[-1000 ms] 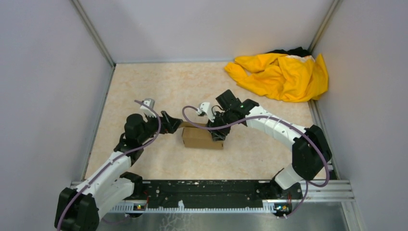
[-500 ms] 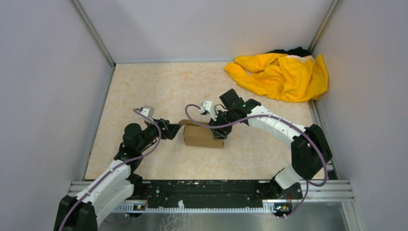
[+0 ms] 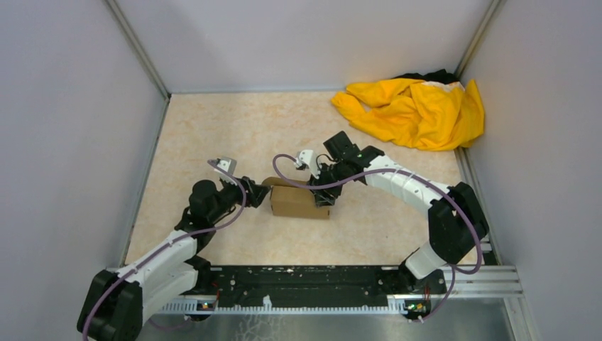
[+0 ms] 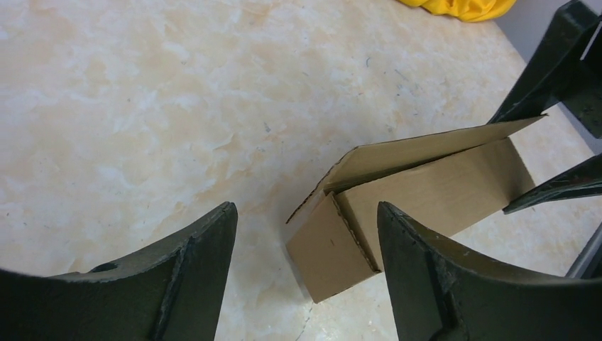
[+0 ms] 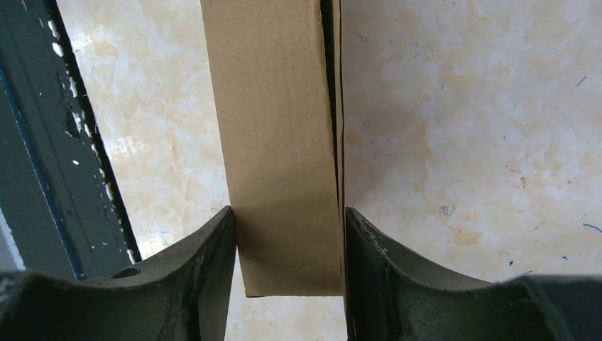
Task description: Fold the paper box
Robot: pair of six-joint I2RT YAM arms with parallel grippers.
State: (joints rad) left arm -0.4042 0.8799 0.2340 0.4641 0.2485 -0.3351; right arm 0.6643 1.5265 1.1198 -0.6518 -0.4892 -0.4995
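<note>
The paper box [image 3: 298, 202] is set near the middle of the table [image 3: 234, 128], its top flap slightly raised. Its right end is clamped between the right gripper [image 5: 289, 227], while the left gripper [image 4: 305, 213] is held spread at the box's left end, nothing grasped.

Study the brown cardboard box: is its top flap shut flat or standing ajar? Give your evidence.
Ajar. In the left wrist view the top flap of the paper box lifts off the side panel, leaving a wedge-shaped gap.
</note>
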